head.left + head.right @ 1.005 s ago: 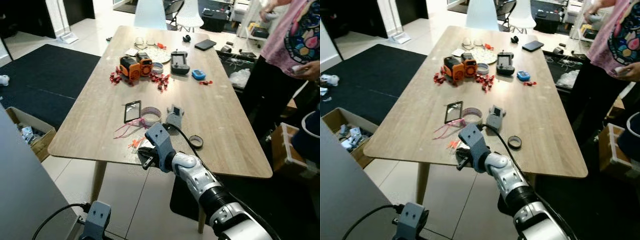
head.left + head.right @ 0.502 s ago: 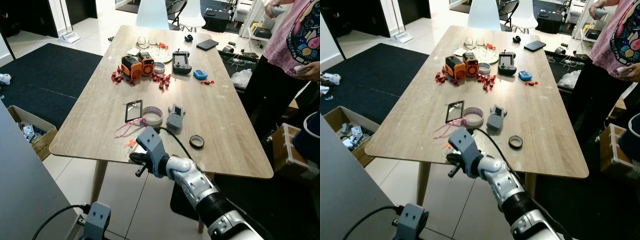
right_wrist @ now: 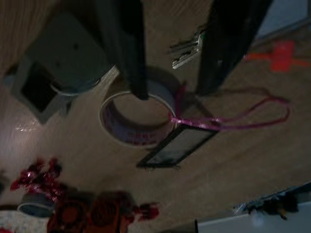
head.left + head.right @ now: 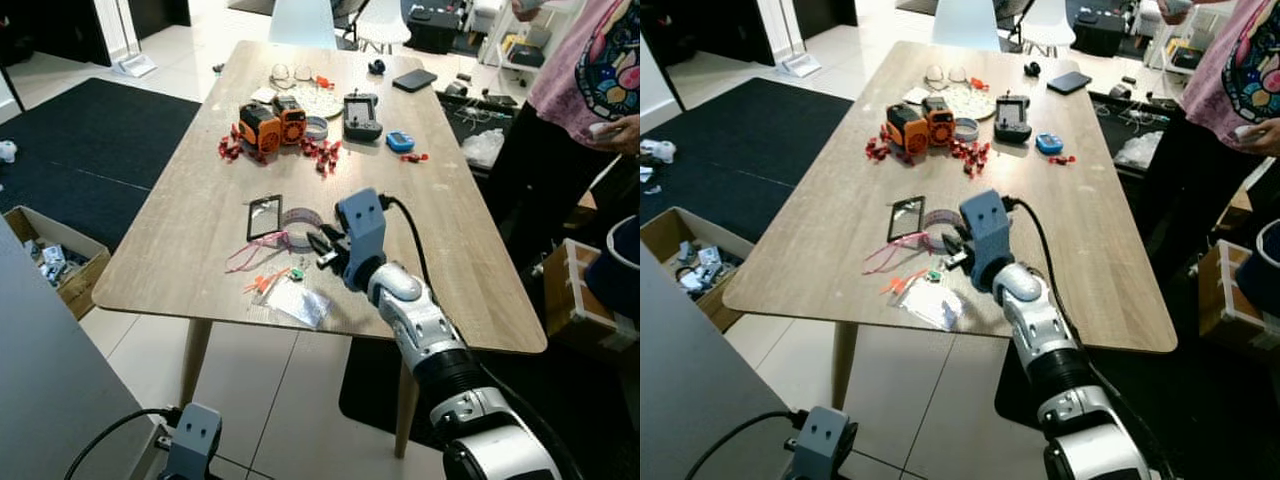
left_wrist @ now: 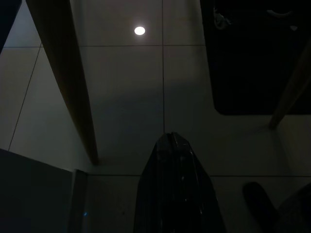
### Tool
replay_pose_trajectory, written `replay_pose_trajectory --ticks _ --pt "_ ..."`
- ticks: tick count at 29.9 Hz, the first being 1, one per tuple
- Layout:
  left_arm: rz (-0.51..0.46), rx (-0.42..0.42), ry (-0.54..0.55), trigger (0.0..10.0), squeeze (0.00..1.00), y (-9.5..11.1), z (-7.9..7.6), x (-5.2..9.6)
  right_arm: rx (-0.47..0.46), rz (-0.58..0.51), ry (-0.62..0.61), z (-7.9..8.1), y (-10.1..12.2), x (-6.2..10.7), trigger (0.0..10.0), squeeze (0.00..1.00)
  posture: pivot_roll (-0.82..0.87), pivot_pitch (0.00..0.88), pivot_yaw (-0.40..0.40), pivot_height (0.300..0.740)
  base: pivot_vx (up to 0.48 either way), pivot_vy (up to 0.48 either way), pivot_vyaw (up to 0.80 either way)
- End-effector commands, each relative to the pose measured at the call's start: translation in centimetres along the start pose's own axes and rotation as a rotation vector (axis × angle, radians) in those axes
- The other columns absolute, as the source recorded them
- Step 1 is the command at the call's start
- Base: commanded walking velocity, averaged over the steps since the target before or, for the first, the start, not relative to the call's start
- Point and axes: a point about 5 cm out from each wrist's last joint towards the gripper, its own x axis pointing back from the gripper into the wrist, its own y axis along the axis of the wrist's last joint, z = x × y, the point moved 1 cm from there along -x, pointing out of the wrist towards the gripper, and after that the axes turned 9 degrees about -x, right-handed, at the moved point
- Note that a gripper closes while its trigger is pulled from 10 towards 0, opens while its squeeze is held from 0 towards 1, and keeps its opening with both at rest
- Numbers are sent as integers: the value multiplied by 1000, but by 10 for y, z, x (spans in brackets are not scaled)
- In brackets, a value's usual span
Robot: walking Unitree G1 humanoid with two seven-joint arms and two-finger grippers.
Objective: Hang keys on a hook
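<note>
Right pincer [image 3: 172, 63] spread wide, empty, above metal keys [image 3: 187, 51] on woodgrain table [image 4: 200, 230].

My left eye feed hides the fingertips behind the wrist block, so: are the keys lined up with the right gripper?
Observer: Yes. The right gripper is open, and the small bunch of silver keys lies on the wooden table between its black fingers, not gripped.
Operator: Anything crowding them?
Observer: A white tape roll sits right under one fingertip, just past the keys.
Operator: And the left arm?
Observer: The left gripper hangs shut over the tiled floor.
</note>
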Motion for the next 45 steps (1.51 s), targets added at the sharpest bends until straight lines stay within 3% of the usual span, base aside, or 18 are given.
replay_pose_trajectory --ticks 1,2,3,4,14,24,29,38,45 --pt "20 10 -28 10000 0 -4 -10 2 11 21 36 3 -4 -2 10000 1000 32 127 -75 740 0 0 0" --pt "19 10 -28 10000 0 -4 -10 2 24 37 54 5 -6 -3 10000 827 33 127 -75 740 0 0 0" --pt "19 10 -28 10000 0 -4 -10 2 24 37 54 5 -6 -3 10000 827 33 127 -75 740 0 0 0" --pt "19 9 -27 10000 0 -4 -10 2 31 50 56 5 -9 -5 10000 0 33 127 -75 740 0 0 0" --pt "21 5 -18 10000 0 -4 -6 2 17 73 77 9 -14 -15 10000 0 37 128 -75 740 0 0 0" --pt "22 6 -20 10000 0 -4 -8 2 113 134 125 19 -28 -18 10000 0 43 125 -82 740 0 0 0" --pt "25 6 -15 10000 0 -6 -6 3 133 130 224 28 -30 -18 10000 0 44 123 -86 740 0 0 0" --pt "25 6 -16 10000 0 -6 -7 3 187 157 232 23 -39 -12 10000 0 45 117 -83 740 0 0 0" --pt "19 6 -16 10000 0 -5 -6 3 171 176 222 17 -44 -7 10000 0 46 124 -78 740 0 0 0"
